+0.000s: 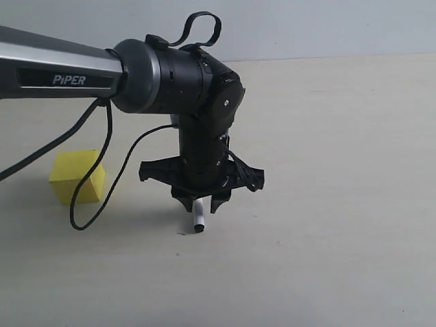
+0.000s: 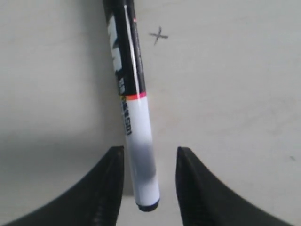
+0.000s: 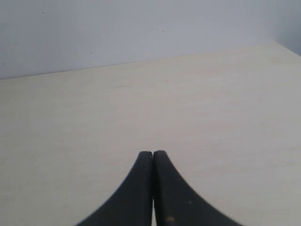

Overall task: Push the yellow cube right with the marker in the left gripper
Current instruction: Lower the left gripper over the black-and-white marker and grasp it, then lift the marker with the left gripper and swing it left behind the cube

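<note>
The yellow cube (image 1: pixel 78 176) sits on the pale table at the left, well apart from my left gripper (image 1: pixel 200 203), which points down at the table to the cube's right. The marker (image 2: pixel 134 108) lies between its black fingers (image 2: pixel 106 188), white barrel and black end near the tips, black cap farther out. A clear gap shows between the barrel and one finger, and a thin one at the other, so the jaws stand open around it. In the exterior view the marker (image 1: pixel 199 218) pokes out below the fingers. My right gripper (image 3: pixel 153 153) is shut on nothing.
A black cable (image 1: pixel 102 177) loops down from the left arm and hangs in front of the cube's right side. A small pen-drawn cross (image 2: pixel 159 35) marks the table beside the marker's cap. Bare table (image 1: pixel 340 204) stretches to the right.
</note>
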Robot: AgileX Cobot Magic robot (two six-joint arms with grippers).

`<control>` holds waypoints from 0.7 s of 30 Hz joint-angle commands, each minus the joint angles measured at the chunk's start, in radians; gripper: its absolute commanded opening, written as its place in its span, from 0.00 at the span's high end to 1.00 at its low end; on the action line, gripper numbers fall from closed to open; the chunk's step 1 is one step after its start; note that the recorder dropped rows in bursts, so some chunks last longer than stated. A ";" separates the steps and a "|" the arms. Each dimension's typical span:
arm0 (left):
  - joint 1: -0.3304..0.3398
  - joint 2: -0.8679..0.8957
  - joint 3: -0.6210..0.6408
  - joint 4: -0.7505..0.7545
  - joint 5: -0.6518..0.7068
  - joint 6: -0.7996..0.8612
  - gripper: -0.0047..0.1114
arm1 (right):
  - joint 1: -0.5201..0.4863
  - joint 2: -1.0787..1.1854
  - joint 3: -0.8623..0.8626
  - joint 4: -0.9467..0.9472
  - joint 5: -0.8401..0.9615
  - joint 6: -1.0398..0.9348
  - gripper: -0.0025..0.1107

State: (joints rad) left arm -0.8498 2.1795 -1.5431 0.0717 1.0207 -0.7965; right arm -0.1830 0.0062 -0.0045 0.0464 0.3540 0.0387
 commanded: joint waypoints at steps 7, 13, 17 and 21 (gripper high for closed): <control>0.003 0.047 -0.003 0.032 -0.011 -0.041 0.63 | -0.004 -0.006 0.004 0.002 -0.002 0.000 0.98; 0.003 0.044 -0.003 0.034 0.005 0.008 0.85 | -0.004 -0.006 0.004 0.002 -0.002 0.000 0.98; 0.003 0.008 -0.003 0.051 0.032 0.080 0.96 | -0.004 -0.006 0.004 0.002 -0.002 0.000 0.98; 0.004 -0.123 -0.003 0.159 0.121 0.178 0.96 | -0.004 -0.006 0.004 0.002 -0.002 0.000 0.98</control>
State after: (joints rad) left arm -0.8498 2.1570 -1.5447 0.1520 1.0703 -0.6865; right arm -0.1830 0.0062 -0.0045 0.0464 0.3540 0.0387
